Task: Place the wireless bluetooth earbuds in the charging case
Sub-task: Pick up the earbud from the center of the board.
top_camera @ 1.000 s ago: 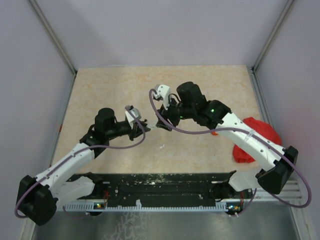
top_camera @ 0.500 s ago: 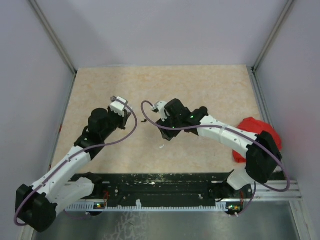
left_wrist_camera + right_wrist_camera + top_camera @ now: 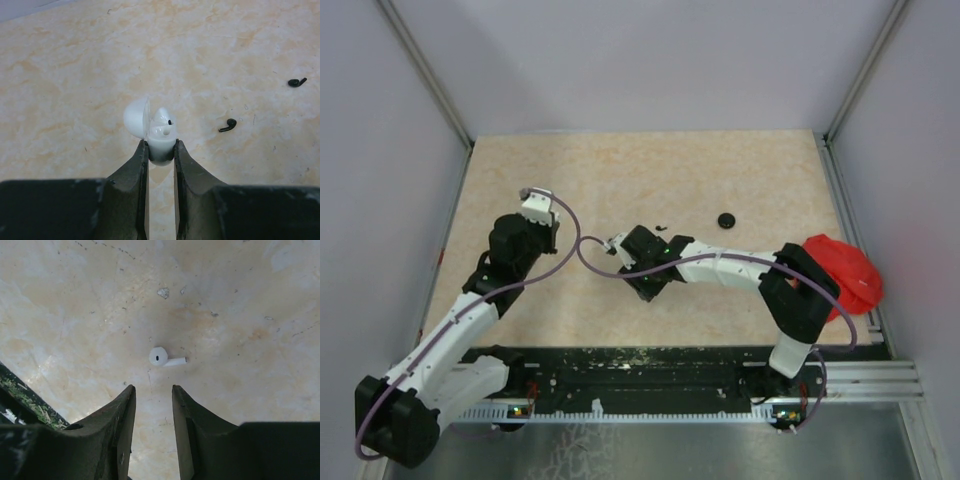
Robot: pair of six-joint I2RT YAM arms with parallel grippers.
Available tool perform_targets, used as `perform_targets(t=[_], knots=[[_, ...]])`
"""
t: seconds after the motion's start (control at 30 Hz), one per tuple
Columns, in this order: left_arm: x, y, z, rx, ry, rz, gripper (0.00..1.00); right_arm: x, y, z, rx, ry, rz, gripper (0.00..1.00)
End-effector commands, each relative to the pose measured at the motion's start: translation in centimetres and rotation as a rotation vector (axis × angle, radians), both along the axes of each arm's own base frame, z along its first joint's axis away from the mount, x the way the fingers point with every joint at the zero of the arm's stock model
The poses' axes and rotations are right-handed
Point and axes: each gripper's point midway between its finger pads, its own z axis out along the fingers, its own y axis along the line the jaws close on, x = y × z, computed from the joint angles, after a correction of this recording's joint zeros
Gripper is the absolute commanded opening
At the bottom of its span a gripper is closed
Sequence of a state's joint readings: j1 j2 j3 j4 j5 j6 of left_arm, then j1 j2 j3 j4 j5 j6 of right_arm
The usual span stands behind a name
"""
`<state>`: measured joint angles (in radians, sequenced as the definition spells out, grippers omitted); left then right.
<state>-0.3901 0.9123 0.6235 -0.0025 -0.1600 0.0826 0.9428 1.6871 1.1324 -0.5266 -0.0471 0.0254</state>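
I have my left gripper clamped on the open white charging case, my right gripper parted, empty, near a white earbud.

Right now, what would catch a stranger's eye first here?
The left jaws pinch a small white case, lid flipped open. The right jaws hang open close to a lone white earbud lying on the table. A bright red lump sits at the table's right edge.
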Motion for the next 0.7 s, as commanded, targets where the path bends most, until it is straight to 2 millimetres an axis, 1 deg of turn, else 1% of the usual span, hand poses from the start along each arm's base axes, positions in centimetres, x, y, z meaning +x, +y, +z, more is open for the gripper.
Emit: perform_targets(t=[0.0, 0.13, 0.33, 0.5, 0.67], knots=[[0.1, 1.2, 1.8, -0.03, -0.05, 0.067, 0.01, 1.0, 2.2, 0.0, 0.004, -0.069, -0.032, 0.35], [0.0, 1.6, 2.3, -0.035, -0.071, 0.089, 0.01, 1.1, 2.6, -0.8, -0.037, -0.103, -0.039, 0.34], [0.0, 1.6, 2.4, -0.039, -0.076, 0.088, 0.01, 1.4, 2.0, -1.4, -0.097, -0.163, -0.048, 0.33], [0.0, 1.6, 2.4, -0.037, -0.077, 0.088, 0.01, 1.5, 2.7, -1.5, -0.09, -0.18, -0.04, 0.33], [0.1, 1.5, 2.3, -0.039, -0.077, 0.082, 0.0, 1.7, 3.5, -1.3, -0.089, -0.191, -0.021, 0.3]])
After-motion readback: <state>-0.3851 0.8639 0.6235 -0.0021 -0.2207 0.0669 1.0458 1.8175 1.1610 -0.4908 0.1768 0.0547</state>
